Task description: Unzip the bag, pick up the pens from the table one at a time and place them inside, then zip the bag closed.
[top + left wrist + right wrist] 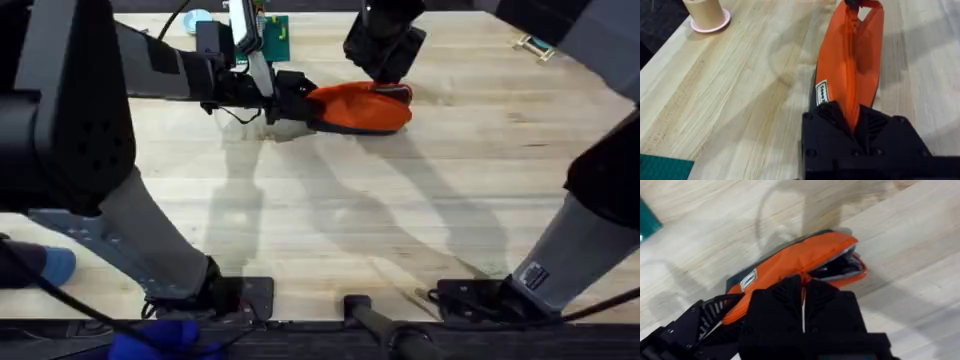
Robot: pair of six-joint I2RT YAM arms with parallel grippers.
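Bag (362, 108) lies on the table (330, 220) at the far middle, orange, zipper partly open at its right end, dark contents showing in the gap in my right wrist view. My left gripper (291, 103) clamps the bag's left end, fabric pinched between the black fingers (827, 117). My right gripper (385, 80) sits over the bag's top seam, fingers (782, 300) pressed together on the zipper line; pull tab hidden, can't tell. Cup stands well apart.
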